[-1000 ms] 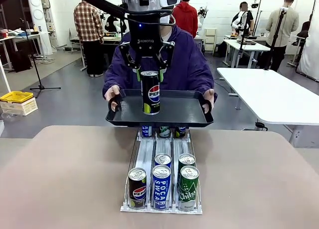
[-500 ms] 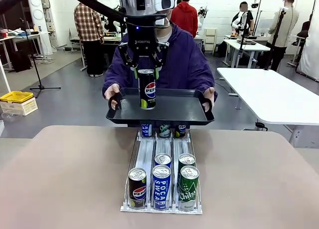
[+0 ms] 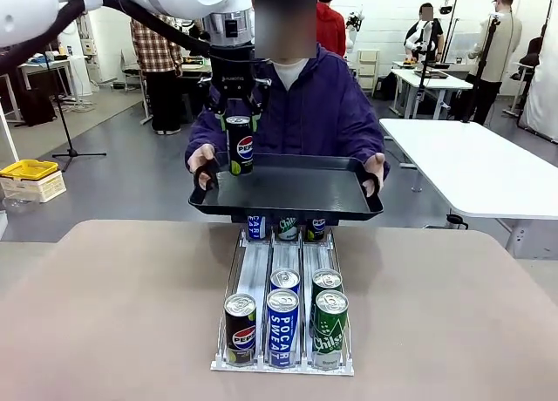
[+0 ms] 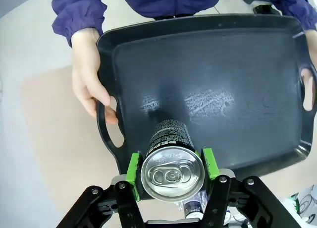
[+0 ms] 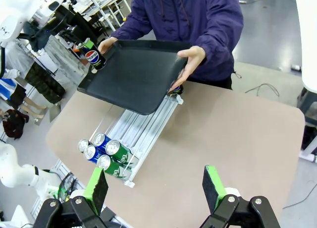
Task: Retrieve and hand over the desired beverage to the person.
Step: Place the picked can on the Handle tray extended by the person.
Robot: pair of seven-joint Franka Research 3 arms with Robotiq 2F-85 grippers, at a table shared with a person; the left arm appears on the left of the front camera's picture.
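Illumination was bright, even and overhead in all three views, and in the front view it left only faint, soft shadows at the foot of the can rack (image 3: 283,366) on the table (image 3: 105,305). In the left wrist view, diffuse glare patches lay on the floor of the black tray (image 4: 247,59), and a bright reflection covered the top of the Pepsi can (image 4: 172,173), which was in sharp focus. The right wrist view showed wide-angle distortion, with the table outline bowed toward the frame edges, and no motion blur was evident in any view.
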